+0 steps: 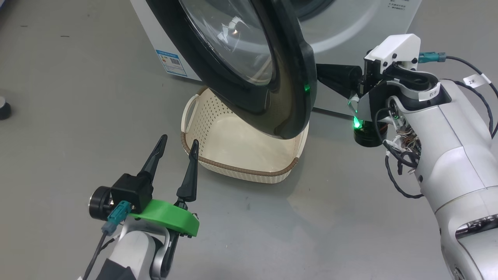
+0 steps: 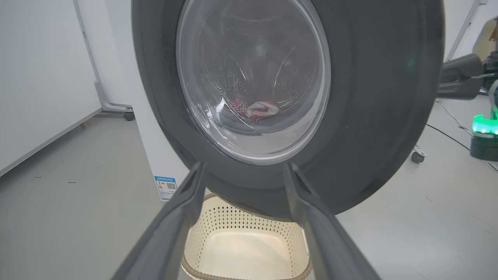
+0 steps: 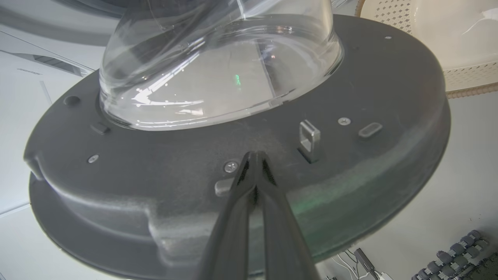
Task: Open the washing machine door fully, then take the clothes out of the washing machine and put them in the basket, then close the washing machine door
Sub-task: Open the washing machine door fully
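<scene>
Against the inner face of the washing machine door (image 3: pixel 155 186), the right pincer (image 3: pixel 255 165) is closed on nothing, its tips seemingly touching the black plastic just beside the metal latch (image 3: pixel 310 136). The door stands partly open above the basket (image 1: pixel 241 166), which sits on the floor (image 1: pixel 78 97) before the washing machine (image 1: pixel 350 35). The left pincer (image 1: pixel 179 142) hovers open near the basket's rim. Red clothes (image 2: pixel 256 110) lie inside the machine, seen through the door's glass

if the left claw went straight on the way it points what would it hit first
The left claw would likely meet the lower black rim of the washing machine door first, with the basket lower down; depth is unclear.
</scene>
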Robot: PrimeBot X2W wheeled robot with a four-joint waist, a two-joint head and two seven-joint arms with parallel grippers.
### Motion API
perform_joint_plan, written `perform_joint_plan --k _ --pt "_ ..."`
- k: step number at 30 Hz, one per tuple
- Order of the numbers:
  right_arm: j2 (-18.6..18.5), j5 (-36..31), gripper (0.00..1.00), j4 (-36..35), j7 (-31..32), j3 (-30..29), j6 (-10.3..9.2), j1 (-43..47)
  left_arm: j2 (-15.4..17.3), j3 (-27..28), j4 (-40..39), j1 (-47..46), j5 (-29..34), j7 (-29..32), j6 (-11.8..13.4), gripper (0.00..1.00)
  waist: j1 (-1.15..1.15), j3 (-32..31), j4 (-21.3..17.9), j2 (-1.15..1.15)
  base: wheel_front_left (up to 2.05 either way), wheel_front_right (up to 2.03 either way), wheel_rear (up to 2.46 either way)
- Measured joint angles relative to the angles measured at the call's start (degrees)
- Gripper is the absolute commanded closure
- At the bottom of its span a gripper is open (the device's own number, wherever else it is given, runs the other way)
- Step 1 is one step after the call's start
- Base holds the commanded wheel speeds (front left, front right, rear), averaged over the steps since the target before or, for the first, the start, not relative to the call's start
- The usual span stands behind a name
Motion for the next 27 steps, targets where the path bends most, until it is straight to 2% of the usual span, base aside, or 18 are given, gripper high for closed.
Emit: perform_joint_plan --k 18,27 --pt "0.0 12.9 1.00 -8.5 1.3 13.6 -0.45 4.3 0.0 -0.8 -0.1 0.1 0.0 0.0 0.0 0.00 0.00 -0.7 0.2 0.00 0.00 0.00 0.00" --pt "0.1 17.4 1.00 -12.8 -0.5 20.3 -0.44 5.2 0.0 -1.1 -0.3 0.1 0.0 0.0 0.1 0.00 0.00 -0.7 0.3 0.00 0.00 0.00 0.00"
